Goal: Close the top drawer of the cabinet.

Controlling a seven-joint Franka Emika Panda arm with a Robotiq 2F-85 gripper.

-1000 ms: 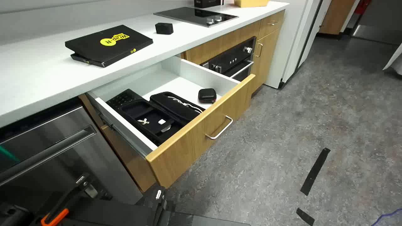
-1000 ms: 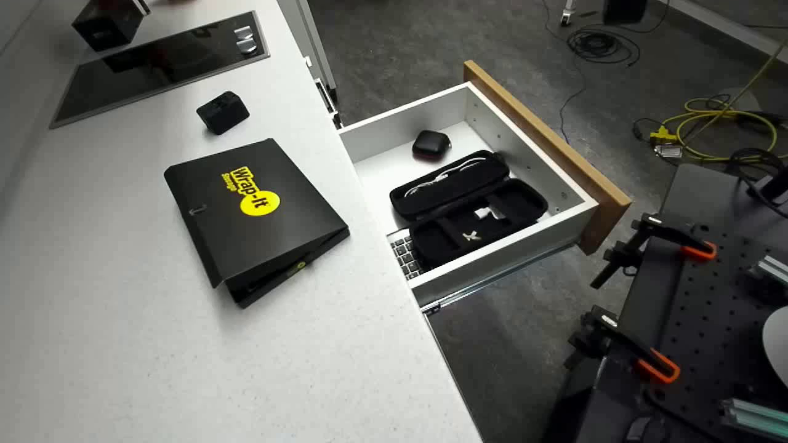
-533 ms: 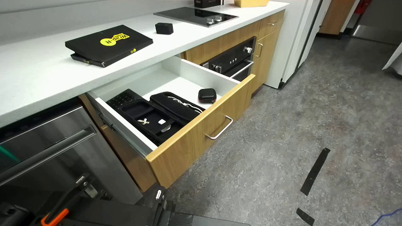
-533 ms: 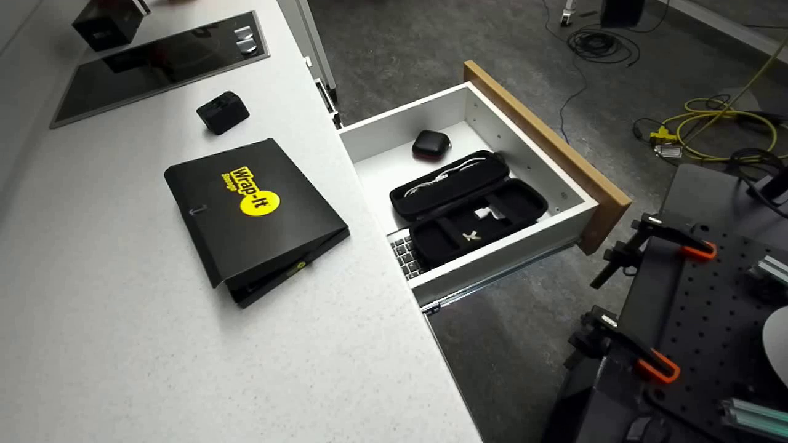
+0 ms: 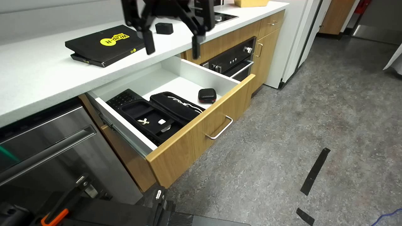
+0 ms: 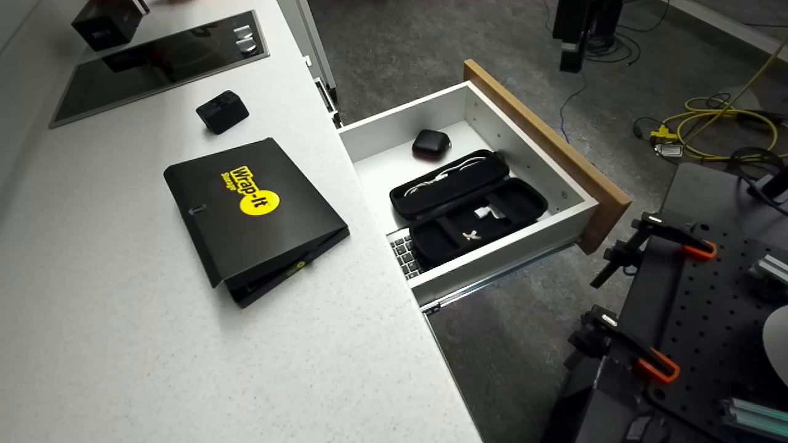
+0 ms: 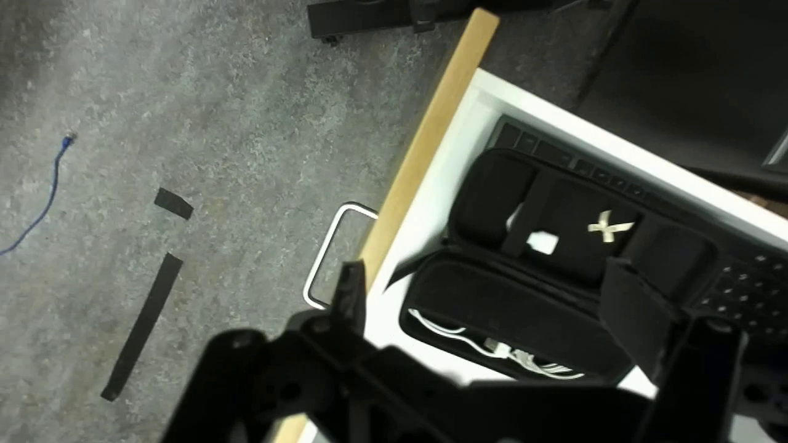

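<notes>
Wrist view | jaws spread | top drawer (image 7: 423, 151) partly covered, rear cut off

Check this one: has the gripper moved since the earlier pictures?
Yes. In an exterior view the gripper, out of frame earlier, has come in from the top edge and now blocks part of the cooktop, which showed whole before.

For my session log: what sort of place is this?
Likely a kitchen or kitchenette: a cooktop is set in the white countertop, and a black-fronted oven is built into the wooden cabinet below.
</notes>
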